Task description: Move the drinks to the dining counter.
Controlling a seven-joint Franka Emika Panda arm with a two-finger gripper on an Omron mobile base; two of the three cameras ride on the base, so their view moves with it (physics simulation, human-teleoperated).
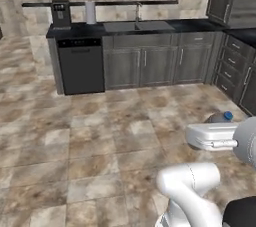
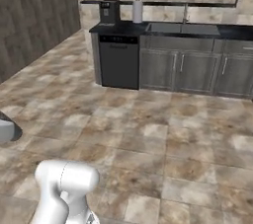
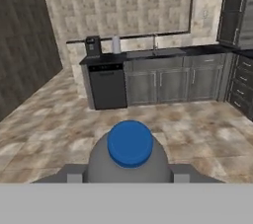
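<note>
Nearest, in the hand view, the gripper is clamped on the bottle, whose blue cap points up and back toward the hand camera; grey finger pads sit against both of its flanks. In the left base view the same bottle pokes out beyond the white hand, carried well above the tiled floor.

Beyond lies open floor, and at the far side a black counter with grey cabinets, a dark dishwasher, a sink with faucet, a coffee machine and a white paper-towel roll under a tile backsplash.

By my reading the task is partway: one drink is in hand and being transported, not yet set down. Reaching the dining counter, releasing the bottle there, and handling the carton all remain.
</note>
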